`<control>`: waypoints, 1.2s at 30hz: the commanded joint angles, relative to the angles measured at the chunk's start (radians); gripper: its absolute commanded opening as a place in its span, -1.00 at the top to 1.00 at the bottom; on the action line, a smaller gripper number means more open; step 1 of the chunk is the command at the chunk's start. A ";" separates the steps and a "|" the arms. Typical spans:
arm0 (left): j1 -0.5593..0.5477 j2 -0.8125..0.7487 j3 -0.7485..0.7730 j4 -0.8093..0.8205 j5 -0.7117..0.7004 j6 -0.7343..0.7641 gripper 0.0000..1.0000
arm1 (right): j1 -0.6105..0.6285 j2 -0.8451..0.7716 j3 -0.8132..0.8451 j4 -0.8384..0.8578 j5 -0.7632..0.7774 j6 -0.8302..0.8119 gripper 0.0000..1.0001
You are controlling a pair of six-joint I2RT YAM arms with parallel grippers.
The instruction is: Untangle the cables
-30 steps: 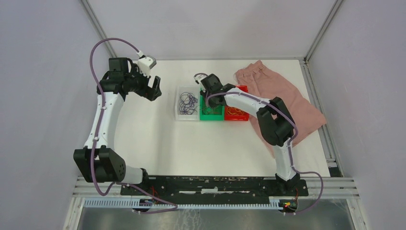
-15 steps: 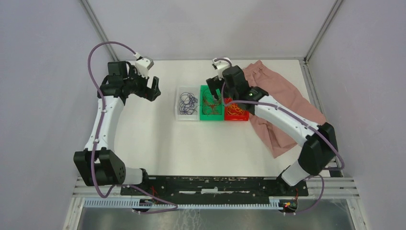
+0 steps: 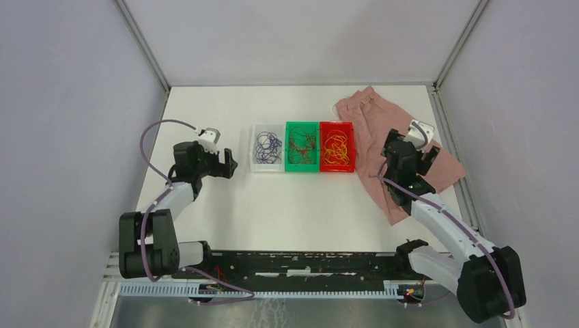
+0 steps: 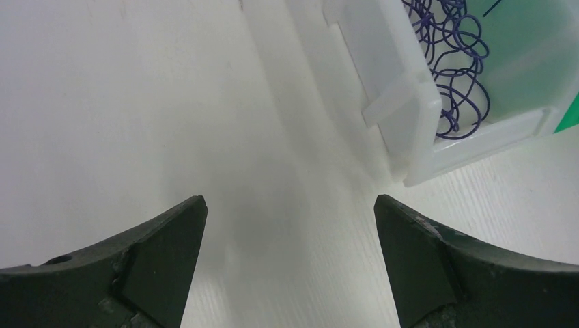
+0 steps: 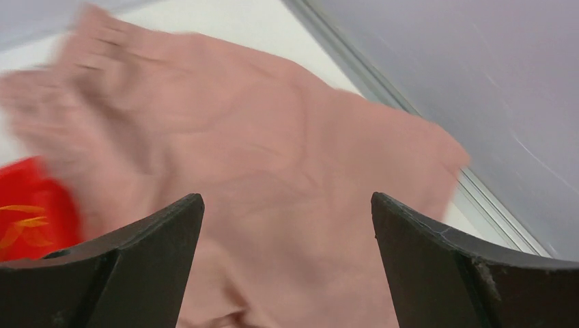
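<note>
black left gripper (image 4: 290,219), jaws spread and empty, hovers near the table's (image 3: 287,205) left edge; the cables (image 3: 267,145) lie toward the far edge in clear bin (image 3: 267,168), green bin (image 3: 302,168) and red bin (image 3: 337,169) (purple, red, orange in turn); right gripper (image 5: 287,212), jaws spread and empty too, hangs over pink cloth (image 5: 273,157) by the right edge.

No readable text, label or number anywhere.

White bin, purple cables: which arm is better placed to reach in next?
Left. The left gripper sits open beside the white bin, whose purple cables show in its wrist view. The right gripper hangs open over the pink cloth, beyond the red bin.
</note>
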 commanded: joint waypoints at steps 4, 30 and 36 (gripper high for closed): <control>0.006 0.137 -0.129 0.637 -0.064 -0.161 -0.99 | -0.220 0.154 -0.150 0.213 0.059 0.119 -0.99; -0.046 0.253 -0.367 1.124 -0.271 -0.180 -0.99 | -0.285 0.513 -0.282 0.842 -0.390 -0.172 -0.99; -0.045 0.254 -0.369 1.129 -0.270 -0.182 -0.99 | -0.285 0.503 -0.279 0.822 -0.394 -0.175 -0.99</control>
